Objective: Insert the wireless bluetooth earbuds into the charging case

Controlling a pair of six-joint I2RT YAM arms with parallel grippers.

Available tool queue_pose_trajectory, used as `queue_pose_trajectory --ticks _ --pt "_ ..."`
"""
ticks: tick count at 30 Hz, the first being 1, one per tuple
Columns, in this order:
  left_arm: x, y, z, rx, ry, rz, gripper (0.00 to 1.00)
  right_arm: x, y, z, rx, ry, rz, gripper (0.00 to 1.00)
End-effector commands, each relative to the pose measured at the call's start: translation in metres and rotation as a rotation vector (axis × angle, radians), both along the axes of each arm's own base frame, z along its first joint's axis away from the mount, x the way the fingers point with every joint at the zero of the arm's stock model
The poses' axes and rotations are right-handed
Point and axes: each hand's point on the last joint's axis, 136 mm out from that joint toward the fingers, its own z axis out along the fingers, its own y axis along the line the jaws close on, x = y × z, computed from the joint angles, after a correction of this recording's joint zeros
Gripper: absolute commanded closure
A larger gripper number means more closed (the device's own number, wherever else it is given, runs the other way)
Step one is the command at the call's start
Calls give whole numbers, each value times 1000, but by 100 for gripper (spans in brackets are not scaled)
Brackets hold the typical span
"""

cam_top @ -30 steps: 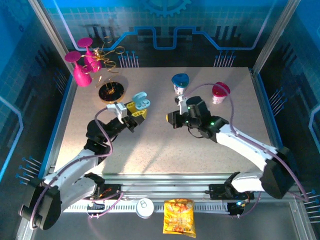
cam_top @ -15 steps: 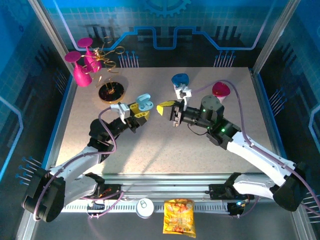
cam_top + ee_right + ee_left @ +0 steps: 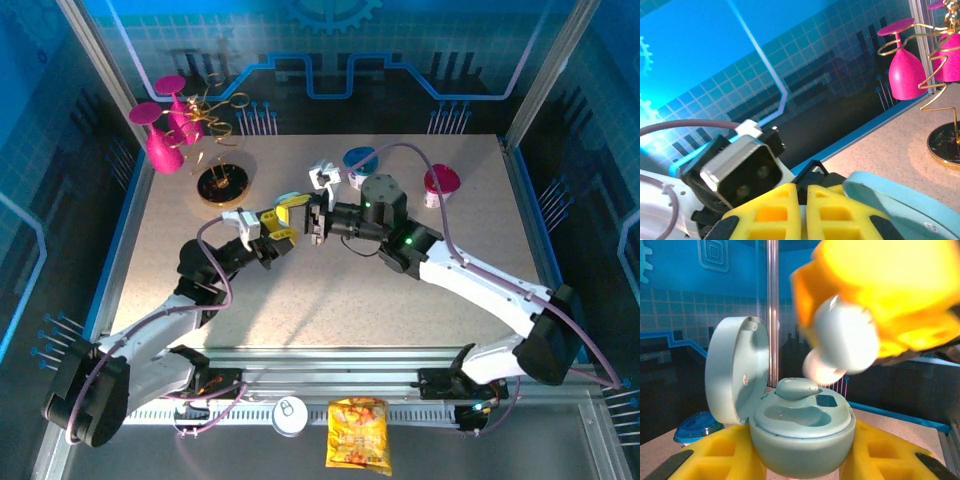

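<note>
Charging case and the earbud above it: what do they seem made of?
Charging case: moulded plastic, pale blue, matte, with soft, even highlights and no sharp reflections. Earbud: likely smooth plastic, pale and slightly glossier, but it is blurred, so the finish is uncertain.

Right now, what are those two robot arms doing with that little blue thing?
The left gripper has its jaws shut on the open pale blue charging case. One earbud already sits inside it, and the slot in front of it is empty. The right gripper holds the second earbud just above the case, not yet in.
</note>
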Motion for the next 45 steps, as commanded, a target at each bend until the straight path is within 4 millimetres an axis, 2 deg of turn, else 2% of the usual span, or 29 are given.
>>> queue_pose_trajectory --ticks 1,11,26,32,40,45 --pt "-6 3 5 5 -46 2 66 -1 9 5 -2 -18 17 93" --pt "-7 5 9 4 -60 15 66 6 8 -13 -42 4 -18 94" --pt "-4 7 11 3 -56 36 66 -5 -3 -25 -57 18 -19 92" --pt "-6 7 15 -6 -61 27 66 2 0 -38 -81 47 -36 91" --pt "-10 8 19 -14 -67 19 66 21 -7 -56 -178 44 -143 82" --pt "-10 7 17 -9 -61 16 66 21 -7 -58 -194 44 -144 72"
